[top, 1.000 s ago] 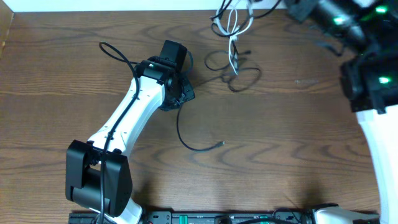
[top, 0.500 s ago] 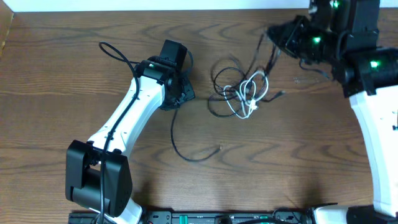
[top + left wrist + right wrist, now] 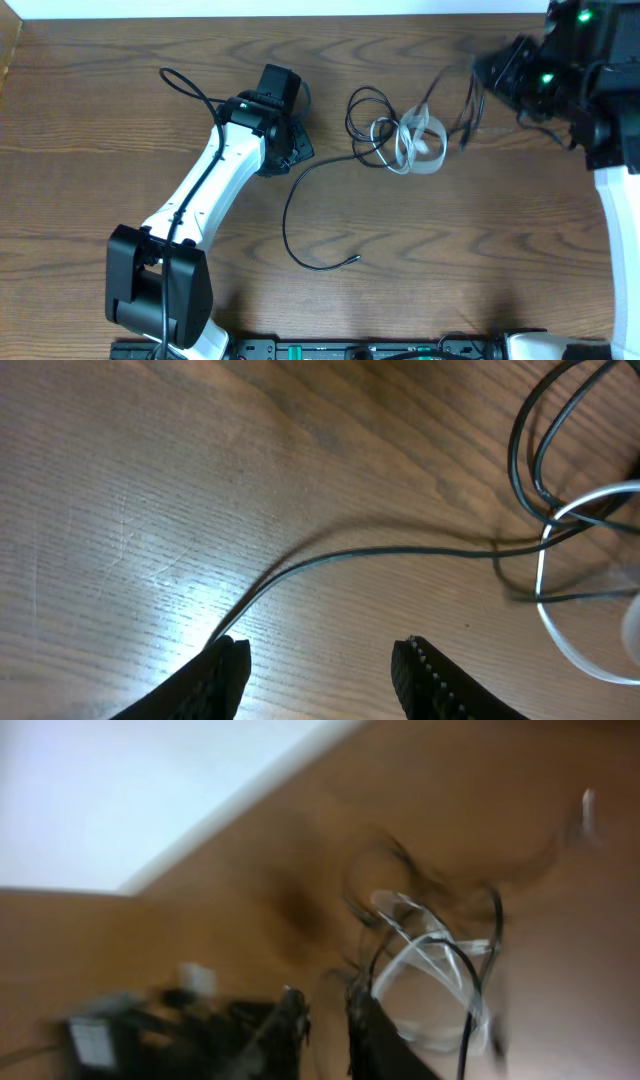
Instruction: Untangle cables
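The left gripper (image 3: 320, 657) sits low over the wooden table (image 3: 100, 100) with its jaws spread wide and nothing between them. A black cable (image 3: 380, 552) passes just beside its left fingertip, so I judge this arm is placed to catch or pin the slack while the other arm works. The cable's free run curls down to a small plug end (image 3: 355, 257), well apart from the knot.

Mid-table the tangle (image 3: 385, 135) lies flat: one white cable (image 3: 425, 140), looped several times through black loops. I cannot tell how many black cords share the knot. One run trails left, and a black strand (image 3: 468, 110) rises to the right.

The right gripper (image 3: 325, 1005) hangs above the table's right side with its fingers nearly together. Through heavy blur it seems to be coming down, its fingers just starting to open.
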You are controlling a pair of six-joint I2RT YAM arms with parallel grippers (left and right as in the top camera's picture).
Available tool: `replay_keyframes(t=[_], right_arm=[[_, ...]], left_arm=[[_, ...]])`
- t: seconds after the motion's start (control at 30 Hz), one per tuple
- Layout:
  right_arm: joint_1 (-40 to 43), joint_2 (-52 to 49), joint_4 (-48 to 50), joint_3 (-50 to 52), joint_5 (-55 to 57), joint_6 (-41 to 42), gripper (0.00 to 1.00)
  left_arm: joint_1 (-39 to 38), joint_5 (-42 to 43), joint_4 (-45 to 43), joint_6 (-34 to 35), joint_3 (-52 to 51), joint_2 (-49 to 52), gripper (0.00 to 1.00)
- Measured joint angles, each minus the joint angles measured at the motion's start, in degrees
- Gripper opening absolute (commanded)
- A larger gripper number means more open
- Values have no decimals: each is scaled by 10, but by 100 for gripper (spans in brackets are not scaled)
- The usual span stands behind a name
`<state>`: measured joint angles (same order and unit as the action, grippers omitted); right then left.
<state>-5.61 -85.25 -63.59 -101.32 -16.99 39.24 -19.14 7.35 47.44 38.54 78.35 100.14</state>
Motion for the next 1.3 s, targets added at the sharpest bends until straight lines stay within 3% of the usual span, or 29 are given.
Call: replay_keyframes(t=[0.1,0.13,0.17,0.4,0.7,0.8,0.83,0.93,1.07,1.1,1.23,1.3], right_arm=[[-6,-20,-23,2,15,-23,76],[-8,-26,-17,2,14,-34,83],[-9,-29,-6,3,12,-47,99],[-6,-31,57,4,12,-107,99],[-55,-108,-57,9,43,-150,99],[-80,-171,-66,26,51,-158,82],[-87,-188,-74,29,53,-160,82],[-102,-244,-104,35,77,-170,85],[-105,-283,-130,37,106,-172,99],[-104,-287,-136,37,110,-173,98],[-104,-290,-171,39,132,-172,70],[-104,-290,-160,50,136,-172,61]], left_arm=[[0,0,-3,0,-4,0,52],[0,0,-4,0,-4,0,52],[0,0,-4,0,-4,0,52],[0,0,-5,0,-7,0,51],[0,0,-9,0,-8,0,52],[0,0,-10,0,-8,0,52],[0,0,-10,0,-8,0,52],[0,0,-10,0,-8,0,52],[0,0,-9,0,-8,0,52],[0,0,-10,0,-8,0,51],[0,0,-10,0,-8,0,52],[0,0,-12,0,-8,0,52]])
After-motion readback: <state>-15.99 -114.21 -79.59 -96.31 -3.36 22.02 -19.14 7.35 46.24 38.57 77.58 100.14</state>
